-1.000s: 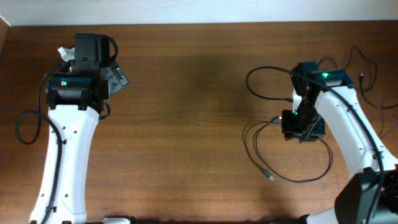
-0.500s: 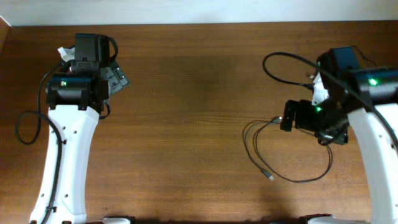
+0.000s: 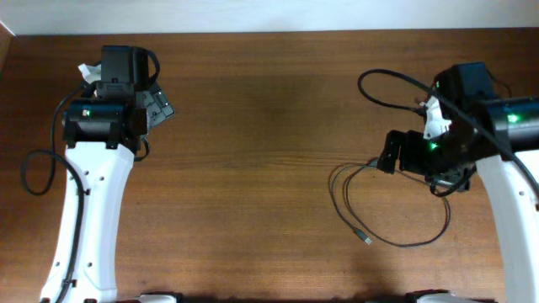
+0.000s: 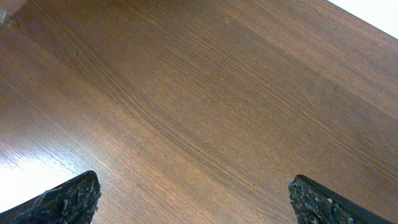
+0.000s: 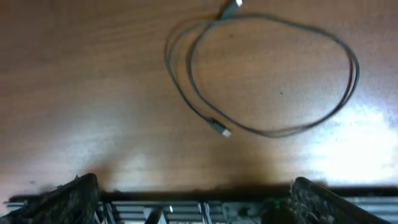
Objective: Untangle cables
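Both of my grippers are spread wide and hold nothing: the left gripper (image 4: 194, 186) hangs over bare table (image 3: 253, 168) at the far left, well apart from the work. The right gripper (image 5: 194, 186) hovers just to the far side of the cable (image 5: 280, 132), which lies flat on the wood at the right in one loose loop. Two strands of it run close side by side down its left side, one plug (image 5: 225, 132) lies at the loop's far edge, and another plug (image 5: 233, 5) lies at its near edge. The main risk, I think, is that pair of strands. If I close on them there I would likely pinch both, and a pull would then draw the loop tighter instead of opening it. The plug at the loop's far edge could also hook on a strand as it is dragged. The cord is thin and lies flush with the table, so coming down too shallow means closing on air, and too deep means scraping my fingertips on the wood. From overhead, the far part of the loop runs under my right wrist, so I cannot tell how it lies there, and a blind sweep might snag it. A further black loop (image 3: 381, 77) shows beyond my right arm; I cannot tell whether it is a loose cord or my own wiring, and catching it would be trouble. With my left arm so far off, nothing pins the cord, so a tug may only slide it along.
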